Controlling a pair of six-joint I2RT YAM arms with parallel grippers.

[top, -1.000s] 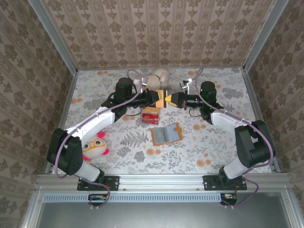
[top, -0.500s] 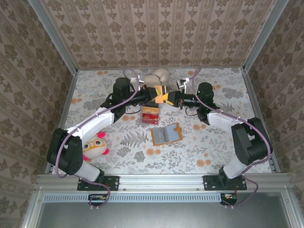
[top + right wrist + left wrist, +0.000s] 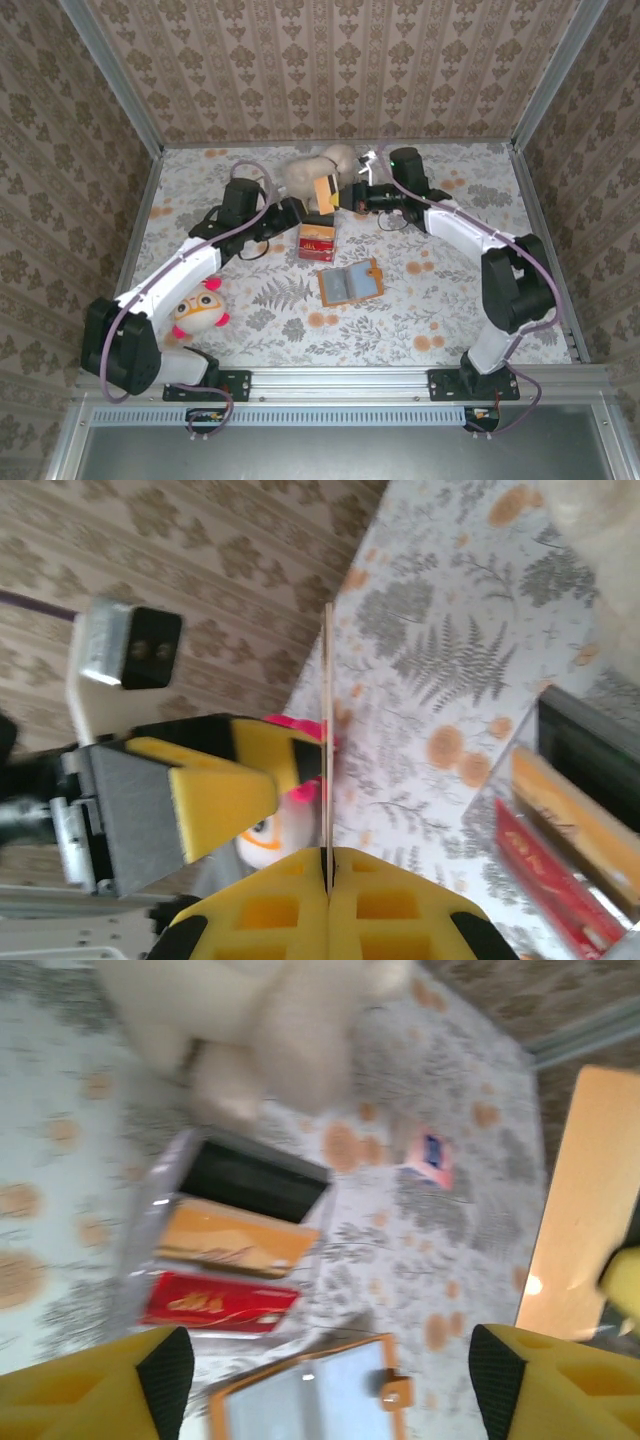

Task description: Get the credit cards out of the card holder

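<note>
- Right gripper (image 3: pixel 328 872): jaws closed on one long edge of a tan card (image 3: pixel 326 730), held clear of the table.
- That card is seen edge-on from the right wrist and runs straight out from the jaws, but I judge its long axis lies across the gripper's line. From above, its free edge points toward the left arm and its face is tilted.
- Left gripper (image 3: pixel 330 1365): jaws wide apart and holding nothing, just beside the card's free edge.
- Cards (image 3: pixel 317 241): standing tiered in a clear tray on the table near the middle, below the two grippers. Red, orange and black ones are fanned out, with their long axes roughly left-right from above.
- Holder (image 3: pixel 350 282): lies open and flat, pockets up, just nearer than the tray. Its long axis runs left-right, with the right end a bit farther away and the clasp tab on that end. I cannot tell whether any cards remain in the pockets.
- Risk: the card is pinched at one long edge only, so a fast swing could pivot it or let it slip out.
- Risk: the plush (image 3: pixel 318 165) is just beside the card, and brushing it could knock the card askew.
- Risk: a release from this height could send the card off the tray or back onto the holder. Lower it first.
</note>
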